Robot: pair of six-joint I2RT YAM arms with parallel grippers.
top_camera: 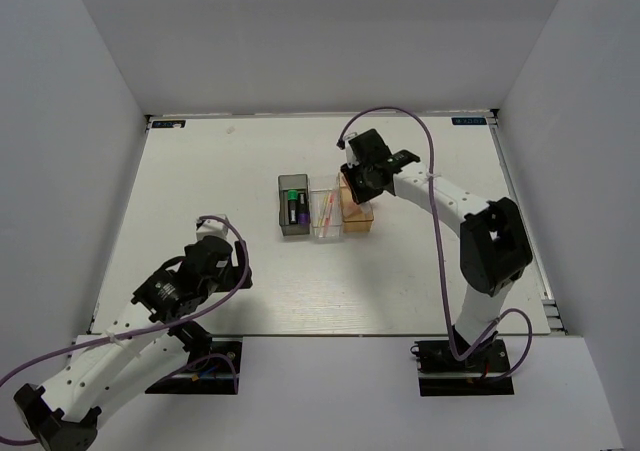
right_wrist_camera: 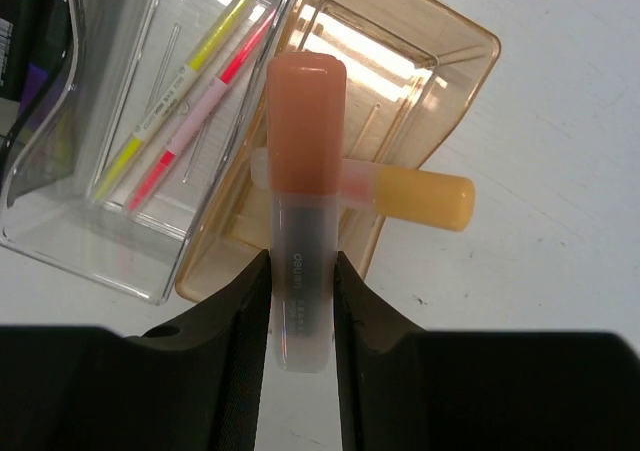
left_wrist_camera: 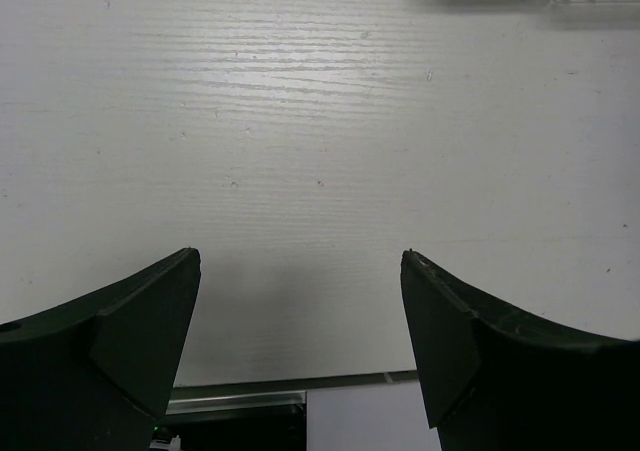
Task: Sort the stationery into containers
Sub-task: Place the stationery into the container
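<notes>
Orange-tinted plastic marks where the last work is: the orange-tan bin stands at the right end of a row of three bins around the middle of the worktop, a little toward its far edge. The right gripper hovers over it with its fingers clamped on one orange-pink tube, held by its clear lower end with the coloured cap pointing at the bin. The second tube lies crosswise beneath it at the bin's right wall. Whether it rests fully inside or across the rim I cannot tell from the wrist view. The dark grey bin at the left end of the row holds the two black markers, the green-capped one and the purple-capped one. The clear bin between the other two holds the yellow pen and the pink pen, lying side by side. No loose stationery shows on the bare worktop in the overhead view. By my reading the sorting is nearly finished: two bins are filled, and what remains is to let the held tube go into the orange-tan bin and, if needed, settle its twin. The left gripper hangs toward the near left corner with its fingers spread apart, holding nothing.
</notes>
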